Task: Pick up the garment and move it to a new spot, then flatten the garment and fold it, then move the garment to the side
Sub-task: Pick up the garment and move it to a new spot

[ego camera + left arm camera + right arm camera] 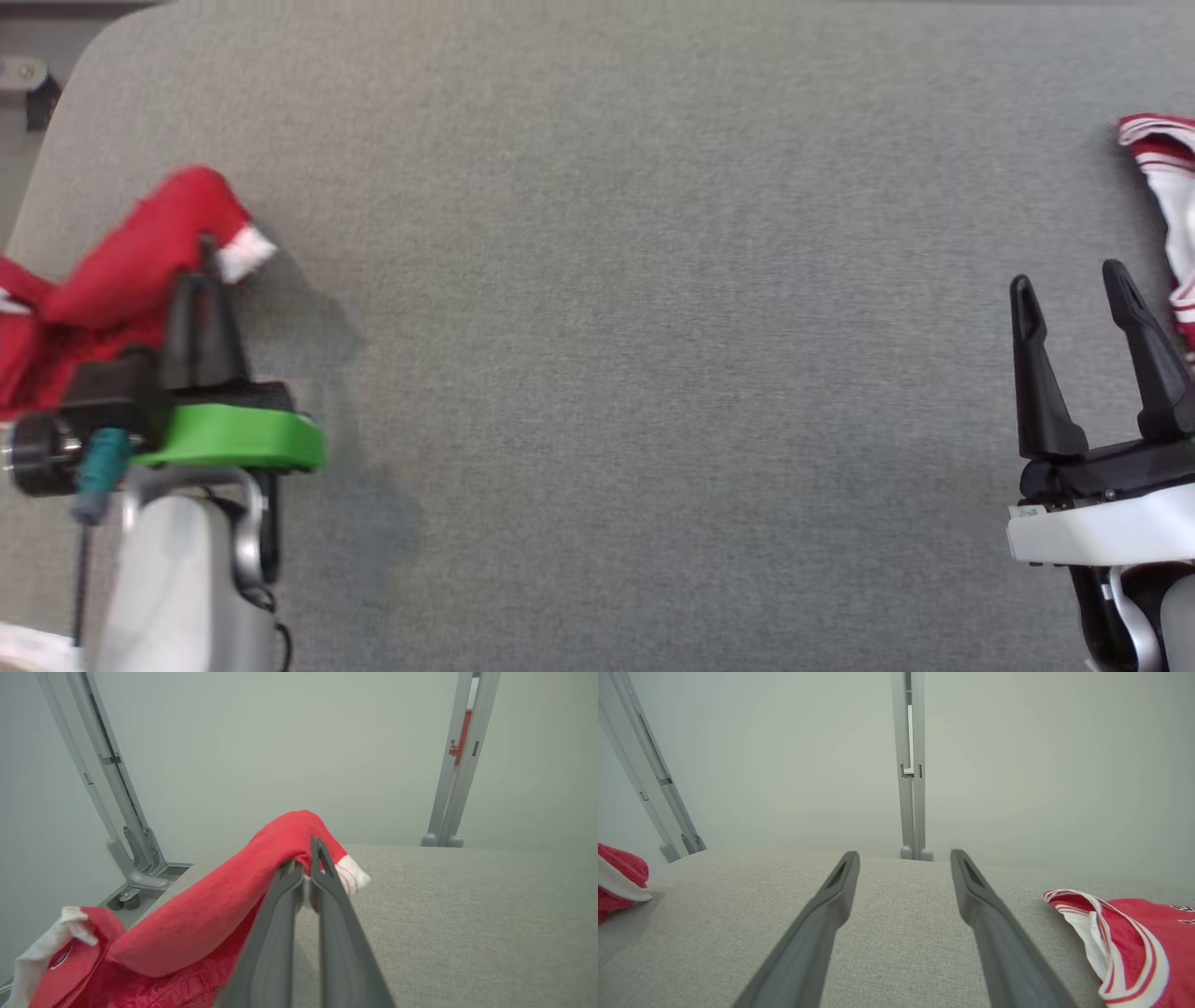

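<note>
A red garment [121, 271] with a white cuff lies bunched at the left edge of the grey table [607, 327]. My left gripper [207, 252] is shut on the garment near that cuff, and the pinched fold is raised off the surface. In the left wrist view the two fingers of the left gripper [306, 858] meet on the red cloth [210, 914], which droops down to the left. My right gripper [1069, 280] stands open at the right with nothing between its fingers; the right wrist view shows the right gripper [904, 855] over bare table.
A second red and white striped garment [1167, 187] lies at the table's right edge, just right of my right gripper; the striped garment [1134, 938] is folded. Grey frame posts [910, 765] stand beyond the table's far edge. The table's rounded corner [84, 56] is at the far left.
</note>
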